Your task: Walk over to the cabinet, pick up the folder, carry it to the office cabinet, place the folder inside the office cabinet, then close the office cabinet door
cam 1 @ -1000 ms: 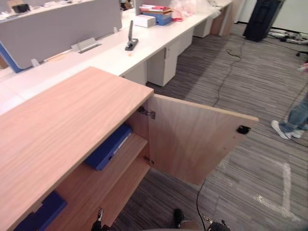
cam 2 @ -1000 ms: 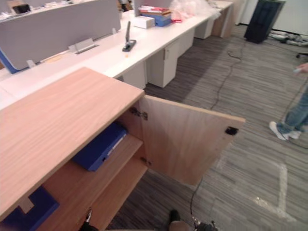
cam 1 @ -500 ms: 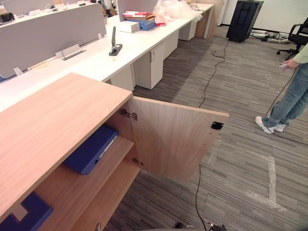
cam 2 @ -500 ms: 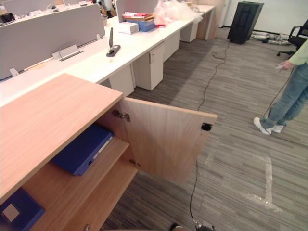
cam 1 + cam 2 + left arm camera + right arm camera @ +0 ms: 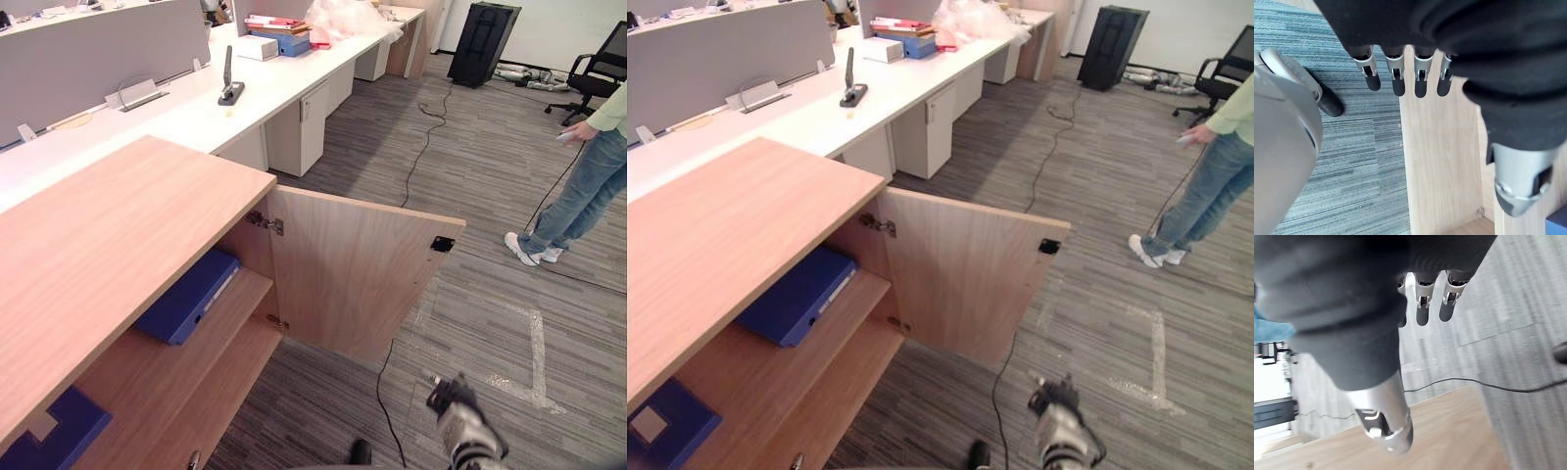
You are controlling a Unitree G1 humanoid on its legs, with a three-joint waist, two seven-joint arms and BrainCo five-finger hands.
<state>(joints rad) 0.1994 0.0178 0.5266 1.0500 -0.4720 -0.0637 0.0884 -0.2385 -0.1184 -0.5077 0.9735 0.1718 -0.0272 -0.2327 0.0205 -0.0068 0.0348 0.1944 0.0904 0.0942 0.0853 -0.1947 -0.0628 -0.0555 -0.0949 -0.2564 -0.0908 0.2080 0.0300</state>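
Observation:
A blue folder (image 5: 186, 297) lies flat on the upper shelf of the open wooden office cabinet (image 5: 108, 245). The cabinet door (image 5: 358, 274) stands swung wide open to the right. My right hand (image 5: 458, 419) hovers low over the carpet, right of the door and apart from it; in its wrist view the fingers (image 5: 1422, 303) are straight and hold nothing. My left hand (image 5: 1395, 78) hangs open and empty by the cabinet's wooden panel (image 5: 1440, 161).
A second blue folder (image 5: 49, 436) lies on the same upper shelf at the left. White desks (image 5: 196, 108) run behind the cabinet. A person (image 5: 588, 186) stands on the carpet at the right. A black case (image 5: 487, 39) and an office chair (image 5: 598, 78) stand far back. White tape marks (image 5: 534, 362) cross the floor.
My right hand has risen into the eye views at the bottom right. The camera has shifted a little; the folder and the door stay where they were.

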